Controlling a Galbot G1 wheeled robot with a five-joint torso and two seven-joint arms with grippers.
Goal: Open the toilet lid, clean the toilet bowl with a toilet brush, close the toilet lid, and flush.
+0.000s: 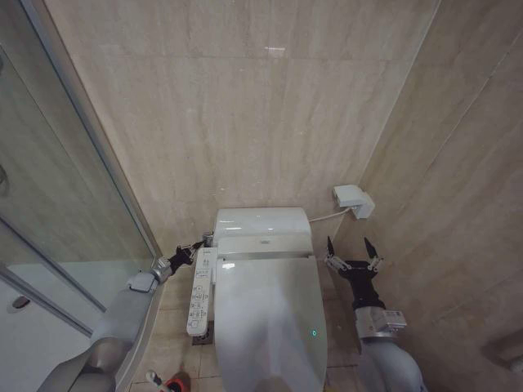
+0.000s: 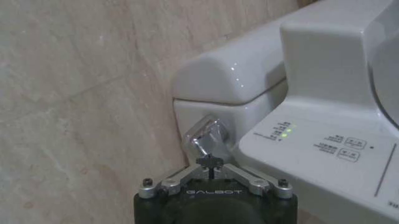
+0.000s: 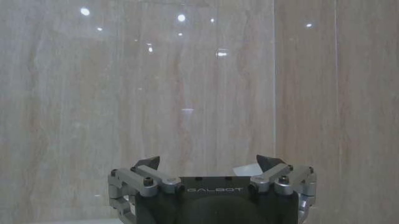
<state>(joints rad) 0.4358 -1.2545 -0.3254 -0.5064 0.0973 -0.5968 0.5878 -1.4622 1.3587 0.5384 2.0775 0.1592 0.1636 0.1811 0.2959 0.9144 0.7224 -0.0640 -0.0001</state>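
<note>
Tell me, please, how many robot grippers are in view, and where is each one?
2. The left gripper, fingers closed, is at the chrome flush lever on the tank's side, beside the control panel. The right gripper, open, hovers right of the closed toilet lid.

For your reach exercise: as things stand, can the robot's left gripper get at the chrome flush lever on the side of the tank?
Probably yes: the left gripper, fingers shut, sits right at the flush lever with nothing between them.
</note>
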